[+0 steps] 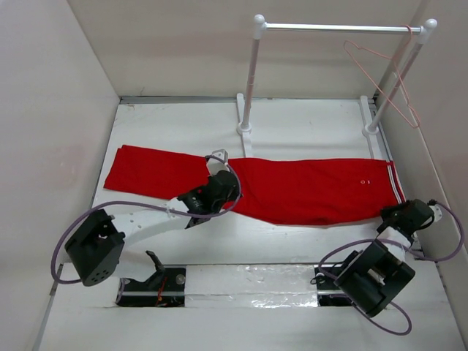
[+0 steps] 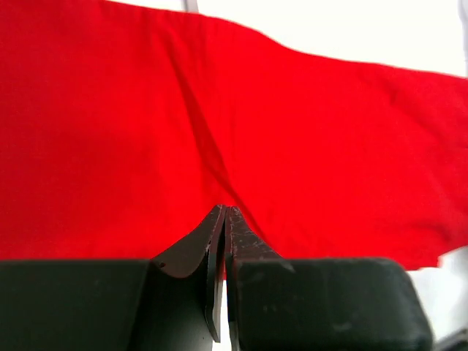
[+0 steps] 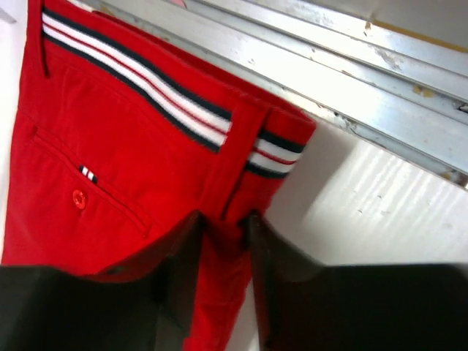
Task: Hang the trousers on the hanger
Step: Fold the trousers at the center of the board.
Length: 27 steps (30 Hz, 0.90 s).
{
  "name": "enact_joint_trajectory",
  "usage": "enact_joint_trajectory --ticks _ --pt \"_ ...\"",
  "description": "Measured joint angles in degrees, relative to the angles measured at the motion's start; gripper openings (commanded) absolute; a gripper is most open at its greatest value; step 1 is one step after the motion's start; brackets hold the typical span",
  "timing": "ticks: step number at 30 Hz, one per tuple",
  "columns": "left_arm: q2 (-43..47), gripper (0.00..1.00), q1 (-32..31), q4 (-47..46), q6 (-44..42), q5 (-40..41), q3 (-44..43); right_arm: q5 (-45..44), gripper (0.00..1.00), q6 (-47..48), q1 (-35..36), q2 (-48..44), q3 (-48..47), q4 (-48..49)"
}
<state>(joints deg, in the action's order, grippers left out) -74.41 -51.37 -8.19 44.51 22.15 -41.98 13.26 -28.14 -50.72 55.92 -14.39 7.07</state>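
Observation:
The red trousers (image 1: 307, 190) lie flat across the table, legs to the left and the striped waistband (image 3: 146, 91) at the right. My left gripper (image 1: 221, 178) hovers above the middle of the legs. In the left wrist view it (image 2: 224, 210) is shut and empty, above a crease of the red fabric (image 2: 292, 131). My right gripper (image 1: 387, 213) is at the near corner of the waist. In the right wrist view it (image 3: 221, 219) is closed on the trousers' edge (image 3: 110, 161). The pinkish wire hanger (image 1: 384, 80) hangs from the right end of the rack bar.
The white-posted rack (image 1: 336, 28) stands at the back, its feet (image 1: 243, 130) just behind the trousers. Side walls close in on the left and right. A metal rail (image 3: 329, 66) runs along the table's right edge, close to the waistband.

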Motion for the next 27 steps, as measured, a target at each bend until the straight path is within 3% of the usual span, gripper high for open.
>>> enact_joint_trajectory --ticks 1,2,8,13,18,27 --pt "-0.8 0.00 -0.8 -0.4 -0.1 1.0 0.4 -1.1 0.04 -0.5 1.0 0.0 0.1 1.0" --pt "-1.4 0.00 -1.1 -0.8 -0.1 1.6 0.7 -2.1 0.00 -0.6 2.0 0.0 0.2 1.7" --pt "-5.4 0.00 -1.3 -3.4 -0.3 4.4 2.8 -7.8 0.00 2.0 12.4 -5.7 -0.3 2.1" --pt "-7.8 0.00 -1.3 -4.2 -1.0 5.7 2.9 -11.2 0.00 8.2 33.5 -15.6 -6.8 -2.8" --pt "-7.8 0.00 -1.3 -6.1 -1.6 6.4 5.0 -13.3 0.00 9.5 50.9 -20.0 -10.3 -6.8" --pt "-11.1 0.00 -2.1 -7.2 -1.6 6.7 6.5 -23.2 0.00 8.6 80.3 -9.8 -22.3 -14.0"
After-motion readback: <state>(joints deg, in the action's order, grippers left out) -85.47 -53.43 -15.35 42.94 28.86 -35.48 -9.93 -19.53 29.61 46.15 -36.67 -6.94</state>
